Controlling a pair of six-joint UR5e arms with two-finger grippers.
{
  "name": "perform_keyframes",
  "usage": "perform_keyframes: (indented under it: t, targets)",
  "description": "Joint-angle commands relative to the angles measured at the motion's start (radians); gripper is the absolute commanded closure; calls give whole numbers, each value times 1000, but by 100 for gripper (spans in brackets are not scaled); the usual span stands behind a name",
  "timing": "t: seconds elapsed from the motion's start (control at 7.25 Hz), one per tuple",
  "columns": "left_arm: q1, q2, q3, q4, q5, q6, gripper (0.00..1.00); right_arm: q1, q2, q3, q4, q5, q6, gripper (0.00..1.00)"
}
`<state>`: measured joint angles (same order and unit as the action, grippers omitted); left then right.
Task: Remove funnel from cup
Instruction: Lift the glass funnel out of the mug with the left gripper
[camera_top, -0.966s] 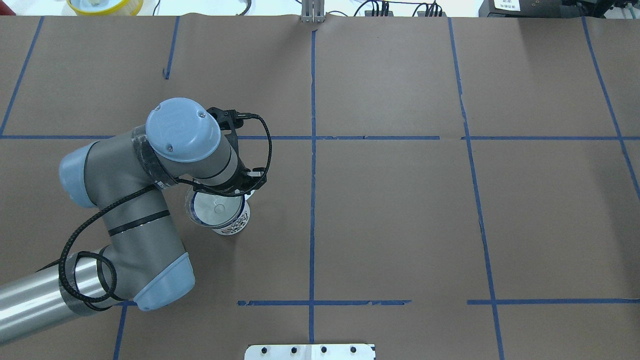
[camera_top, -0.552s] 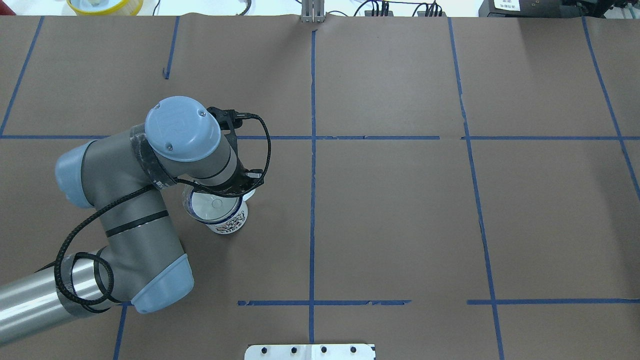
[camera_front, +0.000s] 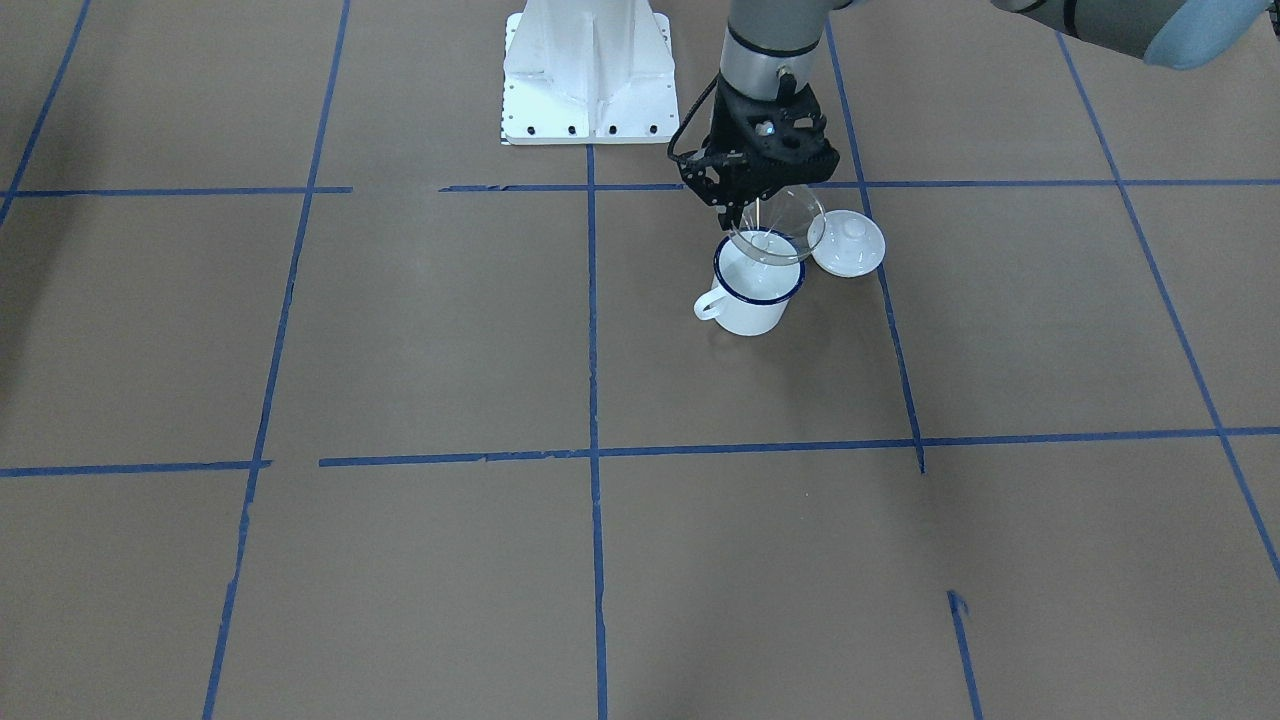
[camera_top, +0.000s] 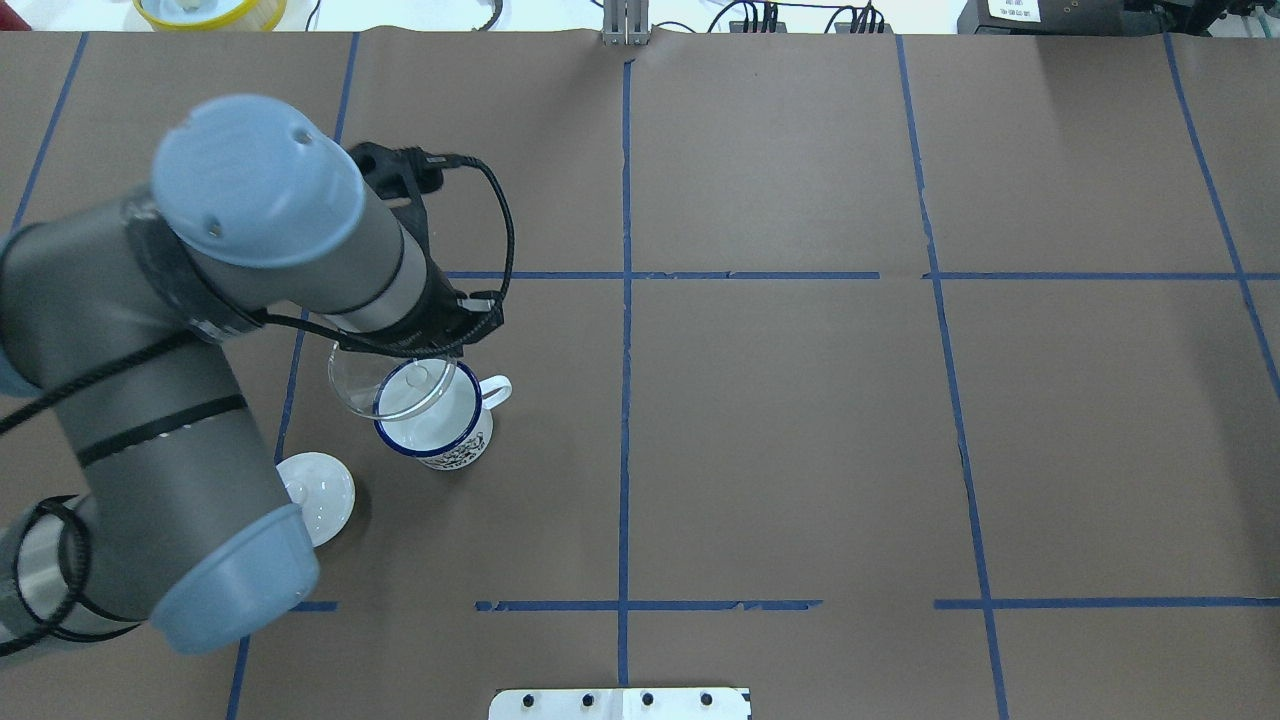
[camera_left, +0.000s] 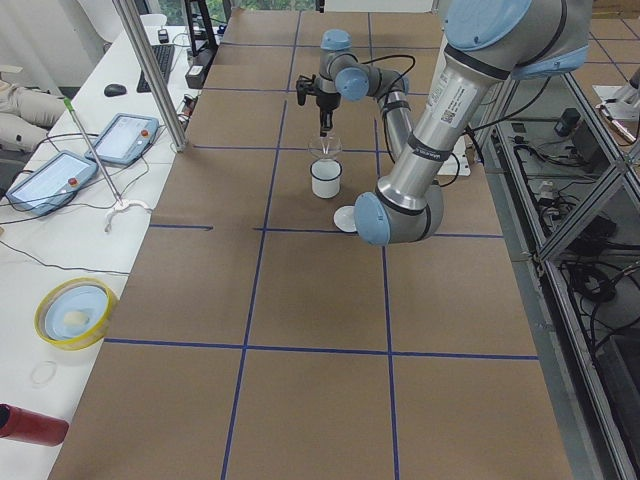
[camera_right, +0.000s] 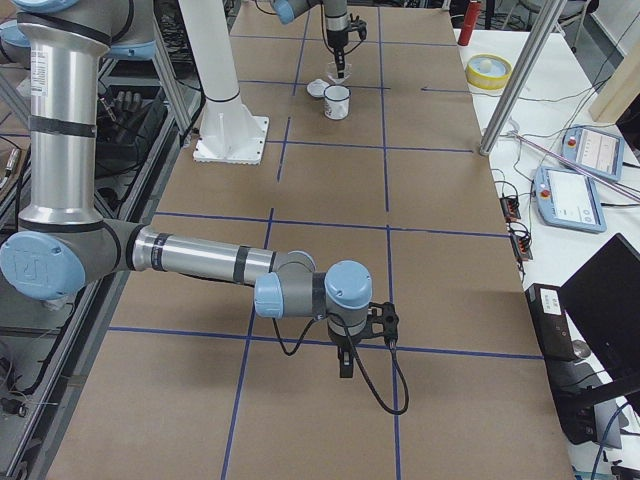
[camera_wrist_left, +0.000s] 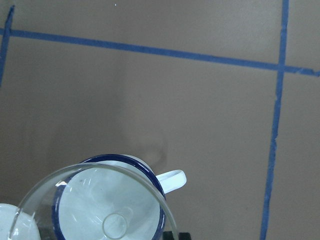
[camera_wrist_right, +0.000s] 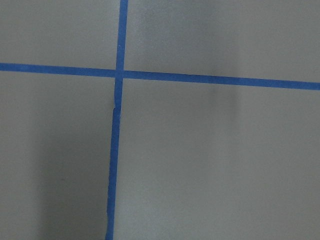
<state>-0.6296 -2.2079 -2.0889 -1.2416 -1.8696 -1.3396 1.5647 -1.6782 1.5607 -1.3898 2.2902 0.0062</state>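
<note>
The white cup (camera_top: 445, 428) with a dark blue rim stands on the brown table, its handle pointing right in the overhead view. It also shows in the front view (camera_front: 752, 296). My left gripper (camera_front: 746, 210) is shut on the rim of the clear funnel (camera_top: 372, 385) and holds it tilted just above the cup's mouth. The funnel also shows in the front view (camera_front: 790, 222) and in the left wrist view (camera_wrist_left: 95, 200), over the cup (camera_wrist_left: 150, 172). I cannot tell whether the stem tip is still inside. My right gripper (camera_right: 345, 366) hangs far off over bare table. I cannot tell whether it is open or shut.
A white knobbed lid (camera_top: 320, 495) lies on the table close beside the cup, also seen in the front view (camera_front: 848, 243). Blue tape lines cross the brown paper. The white robot base (camera_front: 585, 70) stands behind. A yellow bowl (camera_top: 210, 10) sits at the far edge.
My left arm has risen and lifted the funnel up off the cup, shifting it a little left in the overhead view. The cup's handle and the lid have come into sight.
</note>
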Motion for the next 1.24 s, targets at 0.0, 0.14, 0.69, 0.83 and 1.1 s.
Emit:
perform_keyframes:
  t: [0.0, 0.14, 0.69, 0.83, 1.1]
  targets:
    - [-94, 16, -16, -153, 71, -274, 100, 0, 0, -1, 0, 0, 0, 0]
    - [-100, 46, 42, -312, 190, -385, 100, 0, 0, -1, 0, 0, 0, 0]
    - [-162, 65, 472, -834, 551, -854, 100, 0, 0, -1, 0, 0, 0, 0]
    - [-162, 66, 595, -975, 590, -874, 100, 0, 0, 1, 0, 0, 0, 0]
    - [-144, 54, 818, -1191, 673, -886, 100, 0, 0, 1, 0, 0, 0, 0]
